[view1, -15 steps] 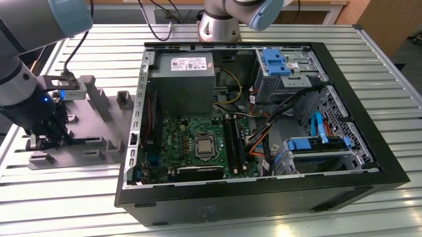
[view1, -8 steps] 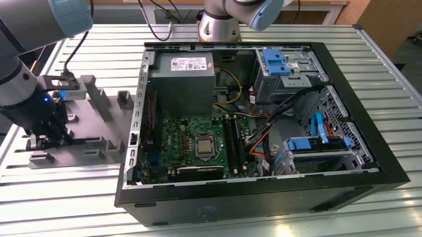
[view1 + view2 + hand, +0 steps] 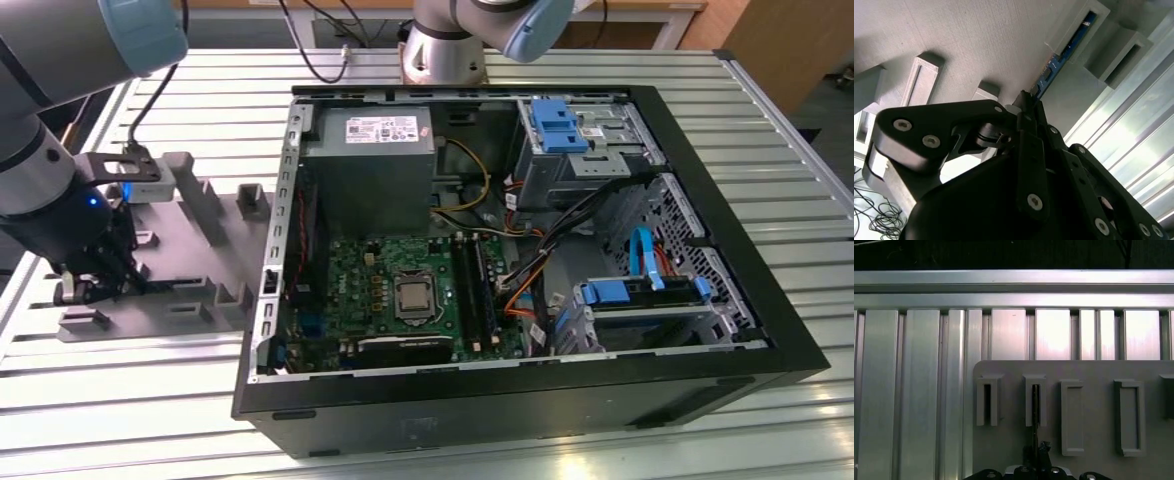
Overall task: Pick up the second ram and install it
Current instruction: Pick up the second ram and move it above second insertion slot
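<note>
The second ram (image 3: 1055,64) is a thin bluish-dark stick standing on edge in a slotted block of the grey plastic fixture (image 3: 200,262). It appears edge-on in the first wrist view (image 3: 1035,407). My gripper (image 3: 86,288) is down at the fixture's end on the exterior view's left. In the second wrist view the black fingers (image 3: 1030,131) meet at the near end of the stick, so the gripper (image 3: 1029,100) is shut on it. The ram still sits in its slot. The long black motherboard slots (image 3: 470,285) lie inside the open computer case.
The open black computer case (image 3: 781,365) takes up the middle and the exterior view's right, with power supply (image 3: 367,160), drive cages and cables inside. Further upright fixture blocks (image 3: 1126,415) stand beside the held one. The table (image 3: 160,400) is ribbed aluminium.
</note>
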{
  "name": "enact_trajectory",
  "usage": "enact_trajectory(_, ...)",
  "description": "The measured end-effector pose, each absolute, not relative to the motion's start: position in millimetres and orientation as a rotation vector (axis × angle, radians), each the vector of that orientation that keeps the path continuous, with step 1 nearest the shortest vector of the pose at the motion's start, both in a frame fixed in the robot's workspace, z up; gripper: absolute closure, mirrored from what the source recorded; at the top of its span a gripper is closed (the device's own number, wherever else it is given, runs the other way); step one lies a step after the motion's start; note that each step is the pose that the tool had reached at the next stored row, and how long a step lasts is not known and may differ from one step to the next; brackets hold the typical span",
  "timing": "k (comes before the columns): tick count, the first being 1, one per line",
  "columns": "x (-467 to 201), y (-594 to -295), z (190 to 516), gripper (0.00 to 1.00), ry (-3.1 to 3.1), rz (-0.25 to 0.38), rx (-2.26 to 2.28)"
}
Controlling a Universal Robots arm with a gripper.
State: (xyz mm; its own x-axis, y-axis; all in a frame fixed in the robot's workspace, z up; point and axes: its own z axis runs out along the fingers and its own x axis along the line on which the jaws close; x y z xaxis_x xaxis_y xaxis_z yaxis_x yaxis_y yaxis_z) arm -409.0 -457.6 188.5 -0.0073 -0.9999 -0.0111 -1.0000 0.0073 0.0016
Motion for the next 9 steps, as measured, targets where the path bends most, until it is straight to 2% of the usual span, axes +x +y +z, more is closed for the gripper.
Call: enact_trajectory(9, -409.0, -457.6, 193.1, 0.86, 2.225, 0.014, -2.209)
